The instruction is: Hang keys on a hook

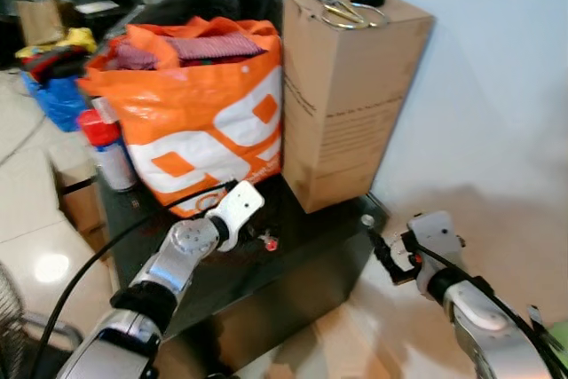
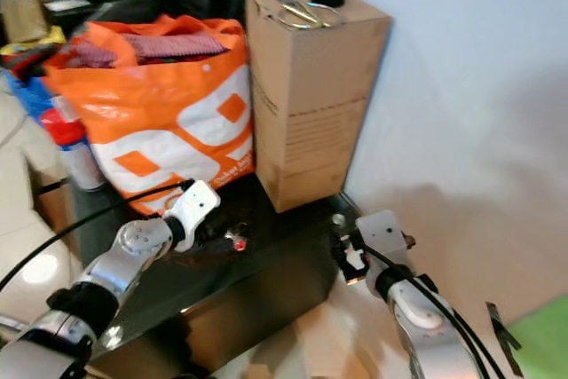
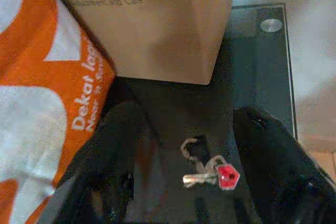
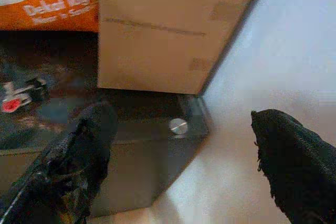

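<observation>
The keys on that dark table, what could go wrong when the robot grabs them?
The keys lie flat on the glossy black table, so the left gripper, jaws open around them, might slide them instead of pinching. The orange bag sits close beside that arm and could get nudged. No hook is in sight yet.

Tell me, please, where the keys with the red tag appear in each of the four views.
Left eye view: keys on the dark glass table, just beyond the left claw.
Right eye view, same spot.
Left wrist view, between the open fingers.
Right wrist view, far edge, blurred.
Shared landmark: cardboard box.
</observation>
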{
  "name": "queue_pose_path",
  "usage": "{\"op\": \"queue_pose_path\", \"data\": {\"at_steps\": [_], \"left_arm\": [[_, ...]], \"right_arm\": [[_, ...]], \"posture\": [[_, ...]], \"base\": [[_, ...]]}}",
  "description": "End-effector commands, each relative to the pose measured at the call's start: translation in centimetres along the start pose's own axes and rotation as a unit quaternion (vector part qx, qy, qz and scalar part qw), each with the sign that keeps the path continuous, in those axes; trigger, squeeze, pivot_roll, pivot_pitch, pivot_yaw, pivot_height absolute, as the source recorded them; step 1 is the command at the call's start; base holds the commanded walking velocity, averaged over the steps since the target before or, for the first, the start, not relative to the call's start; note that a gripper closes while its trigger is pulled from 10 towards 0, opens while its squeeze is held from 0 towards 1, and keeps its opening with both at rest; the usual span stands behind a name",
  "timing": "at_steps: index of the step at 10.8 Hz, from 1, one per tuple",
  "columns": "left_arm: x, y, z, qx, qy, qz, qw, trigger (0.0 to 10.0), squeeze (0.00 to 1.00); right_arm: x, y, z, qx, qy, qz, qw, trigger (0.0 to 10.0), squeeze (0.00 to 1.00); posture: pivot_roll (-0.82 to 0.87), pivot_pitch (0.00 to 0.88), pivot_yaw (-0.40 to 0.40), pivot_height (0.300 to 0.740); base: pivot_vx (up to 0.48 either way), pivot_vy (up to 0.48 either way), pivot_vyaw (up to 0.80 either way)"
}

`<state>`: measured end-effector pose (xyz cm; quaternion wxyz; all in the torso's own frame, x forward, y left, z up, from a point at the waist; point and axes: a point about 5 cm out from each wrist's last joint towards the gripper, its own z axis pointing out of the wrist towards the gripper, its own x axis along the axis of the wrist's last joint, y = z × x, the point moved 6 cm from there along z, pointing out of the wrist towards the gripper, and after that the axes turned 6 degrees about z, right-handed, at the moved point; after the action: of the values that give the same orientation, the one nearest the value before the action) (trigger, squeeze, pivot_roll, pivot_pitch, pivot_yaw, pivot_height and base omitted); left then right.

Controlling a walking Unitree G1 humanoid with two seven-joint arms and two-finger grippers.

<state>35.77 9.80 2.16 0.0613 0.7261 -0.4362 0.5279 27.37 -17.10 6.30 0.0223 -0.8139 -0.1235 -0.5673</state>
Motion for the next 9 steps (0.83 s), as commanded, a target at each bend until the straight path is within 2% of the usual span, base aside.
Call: {"op": "queue_pose_path", "data": {"at_steps": [1,2,3,4,5,7,8,9], "left_arm": [[0.4,-0.5,0.1,0.009,0.005,0.004,1.000,10.0,0.00],[0.6,-0.7,0.4,0.012,0.005,-0.026,1.000,10.0,0.00],[0.5,0.0,0.6,-0.004,0.003,-0.048,0.999,10.0,0.00],[0.4,0.2,0.7,-0.007,0.001,-0.050,0.999,10.0,0.00],[-0.3,0.4,0.7,-0.006,-0.014,-0.056,0.998,10.0,1.00],[-1.4,0.3,0.2,0.009,-0.032,-0.058,0.998,10.0,1.00],[-1.9,0.6,-0.1,0.004,-0.039,-0.060,0.997,10.0,0.52],[-2.0,0.7,-0.2,0.003,-0.042,-0.062,0.997,10.0,0.00]], "right_arm": [[0.5,0.4,-0.2,-0.009,0.006,-0.001,1.000,10.0,0.00],[0.4,0.2,-0.4,-0.005,0.004,-0.002,1.000,10.0,0.00],[0.4,-0.2,-0.8,-0.001,0.002,0.003,1.000,10.0,0.00],[0.5,-0.5,-1.0,0.003,0.003,0.005,1.000,10.0,0.00],[0.3,-0.8,-1.1,0.011,-0.002,0.000,1.000,10.0,0.00],[0.2,-1.4,-2.1,0.017,-0.007,-0.001,1.000,10.0,0.00],[-0.1,-2.3,-3.3,0.031,-0.018,0.000,0.999,10.0,0.00],[-0.4,-2.8,-3.7,0.040,-0.024,-0.001,0.999,10.0,0.00]], "posture": [[-0.26,0.000,-0.018,0.732],[-0.26,0.000,-0.028,0.732],[-0.24,0.036,-0.038,0.732],[-0.24,0.056,-0.033,0.732],[-0.24,0.108,-0.027,0.732],[-0.25,0.143,-0.033,0.732],[-0.24,0.156,-0.057,0.732],[-0.24,0.161,-0.050,0.732]], "base": [[0.000,0.000,0.00],[0.000,0.000,0.00],[0.000,0.000,0.00],[0.000,0.000,0.00],[0.000,0.000,0.00],[0.000,0.000,0.00],[0.000,0.000,0.00],[0.000,0.000,0.00]]}}
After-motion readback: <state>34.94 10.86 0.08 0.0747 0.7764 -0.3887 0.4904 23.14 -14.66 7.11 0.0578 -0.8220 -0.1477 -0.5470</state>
